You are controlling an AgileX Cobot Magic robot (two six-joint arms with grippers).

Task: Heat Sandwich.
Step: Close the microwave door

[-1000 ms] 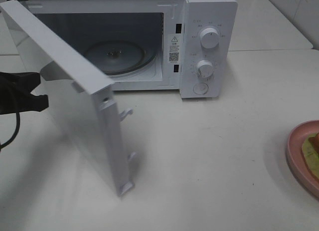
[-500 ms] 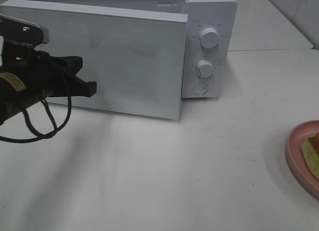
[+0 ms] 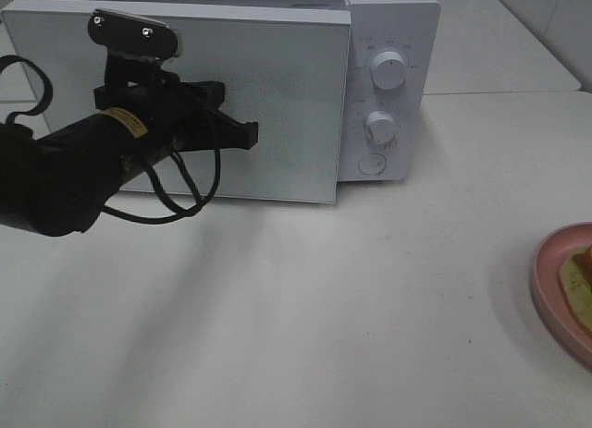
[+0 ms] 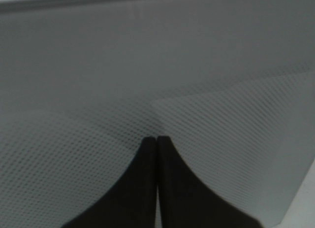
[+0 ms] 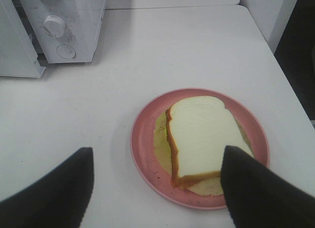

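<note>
Though plated, sandwich [image 3: 585, 266] mostly off-frame.

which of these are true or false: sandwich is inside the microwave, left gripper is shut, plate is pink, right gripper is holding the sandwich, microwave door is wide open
1. The sandwich is inside the microwave. False: it lies on its plate on the table.
2. The left gripper is shut. True: its tips meet against the door.
3. The plate is pink. True.
4. The right gripper is holding the sandwich. False: its jaws stand open, hovering over the plate.
5. The microwave door is wide open. False: it is almost shut.
</note>
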